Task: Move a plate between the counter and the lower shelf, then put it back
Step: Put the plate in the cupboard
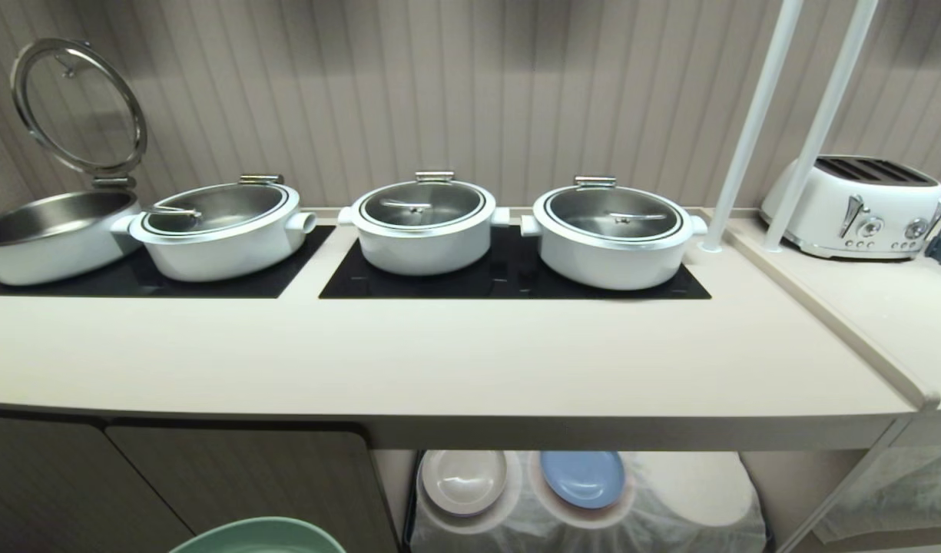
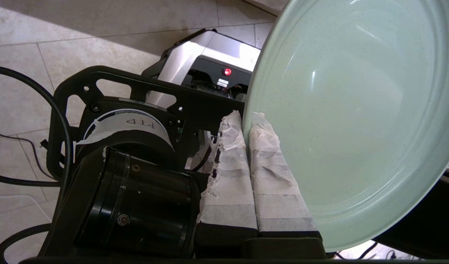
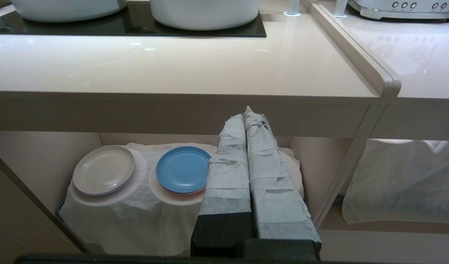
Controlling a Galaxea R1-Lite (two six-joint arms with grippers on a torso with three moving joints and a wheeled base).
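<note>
The left claw [image 2: 246, 121] is clamped on the rim of the plate [image 2: 349, 117], its two taped fingers [image 2: 272, 183] pinching the near edge with one finger under and one over; in the head view only a mint-green arc of the plate [image 1: 259, 536] shows at the bottom edge, in front of and below the front edge of the desk [image 1: 455, 361], to the left of the lower shelf [image 1: 585, 507]; so, as I judge it, the coming move turns on height and reach: the desk's bare beige top lies above and beyond the plate, and the plate must rise over that thick edge before it can go forward and down flat; the left arm is plainly the nearer one, since it carries the plate; the right claw [image 3: 246, 113] hangs with its fingers pressed together on nothing, facing the shelf, where an off-white plate [image 3: 104, 169] and a blue plate [image 3: 183, 168] lie side by side on the gauzy cloth [image 3: 129, 220]; most of the mint plate is cut off in the head view, neither arm shows there, and how level the plate is held cannot be told
</note>
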